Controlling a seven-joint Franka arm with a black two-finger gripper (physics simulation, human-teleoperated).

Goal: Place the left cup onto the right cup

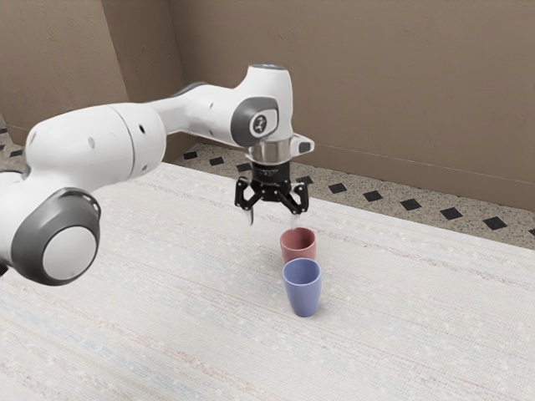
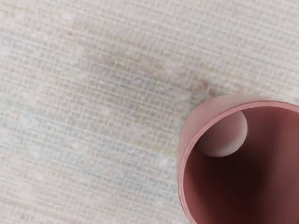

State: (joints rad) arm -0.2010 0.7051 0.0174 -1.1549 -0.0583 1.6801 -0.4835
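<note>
Approach step: tool (image 1: pixel 272 219) wide open and empty, hovering just above the pink cup (image 1: pixel 298 245) on the worktop (image 1: pixel 167 317) (blue cup (image 1: pixel 302 286) just beside it). Next: line up over the rim, drop, pinch.

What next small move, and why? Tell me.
Probably lower the open end effector until its fingers straddle the red cup's rim. It hovers just above that cup, slightly off-centre, gripping nothing, and the blue cup waits close by.
</note>
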